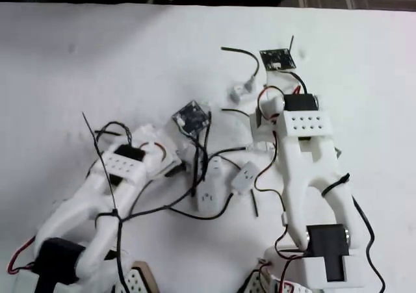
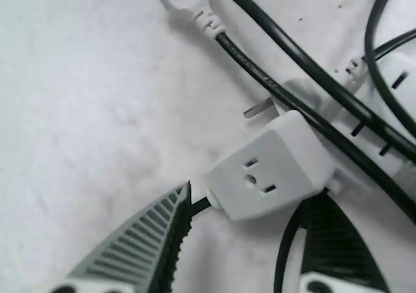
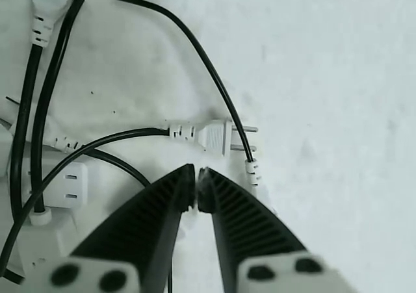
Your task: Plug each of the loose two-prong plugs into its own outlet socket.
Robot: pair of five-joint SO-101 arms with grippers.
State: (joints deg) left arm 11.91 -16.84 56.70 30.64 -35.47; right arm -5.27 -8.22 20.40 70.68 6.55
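while your left gripper (image 2: 253, 194) sits with its jaws spread wide on either side of the white outlet socket (image 2: 266, 173), nothing is clamped yet, and the socket's slotted face is turned up toward that wrist camera. it lies on the white table (image 1: 97, 59) about midway between the two arms, tangled among black cables (image 2: 286, 95). your right gripper (image 3: 196, 173) has its jaws pressed together, tips all but meeting, with nothing visibly between them. it hovers just short of a loose two-prong plug (image 3: 218, 137), which lies flat with its prongs (image 3: 244, 140) bare. i'd judge you are at the set-up for an insertion: socket framed, plug not picked up, no plug seated in what these views show. the next move calls for you to open the right jaws, settle them across the plug body behind the prongs, and close. then pinch the socket with the left so it cannot slide. mind the thin cable (image 3: 195, 52) crossing over the prongs, since it may drag along.
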